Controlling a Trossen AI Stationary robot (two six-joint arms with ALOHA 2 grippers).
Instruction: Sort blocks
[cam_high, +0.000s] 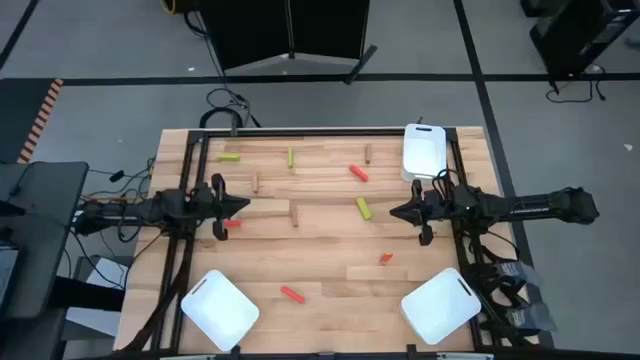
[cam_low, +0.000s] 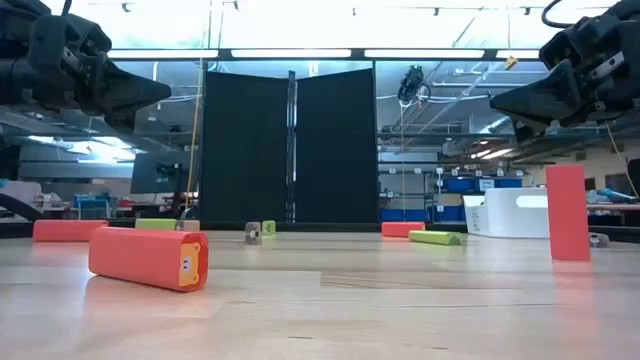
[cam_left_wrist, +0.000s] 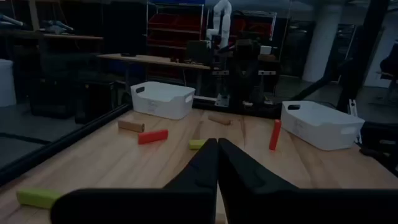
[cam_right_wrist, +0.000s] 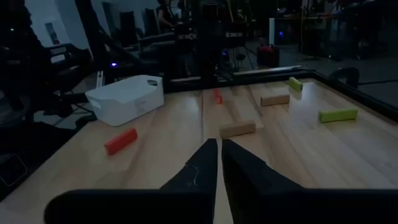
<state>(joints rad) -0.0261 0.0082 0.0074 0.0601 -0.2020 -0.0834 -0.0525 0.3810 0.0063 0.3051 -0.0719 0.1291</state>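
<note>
Several small blocks lie scattered on the wooden table (cam_high: 320, 275). The yellow-green ones (cam_high: 364, 208) (cam_high: 290, 157) (cam_high: 230, 156), the brown ones (cam_high: 295, 215) (cam_high: 255, 183) (cam_high: 367, 153) and most red ones (cam_high: 358, 173) (cam_high: 292, 294) (cam_high: 232, 224) lie on their long sides. One red block (cam_low: 567, 212) stands upright on its end. My left gripper (cam_high: 243, 205) hangs shut and empty above the table's left part, and shows in its wrist view (cam_left_wrist: 217, 146). My right gripper (cam_high: 393, 211) hangs shut and empty above the right part, and shows in its wrist view (cam_right_wrist: 219, 146).
Three white trays stand on the table: at the far right (cam_high: 424, 150), the near right (cam_high: 440, 305) and the near left (cam_high: 219, 309). A dark frame rail (cam_high: 300, 133) runs along the table's far edge. Both grippers hang well above the blocks in the low view.
</note>
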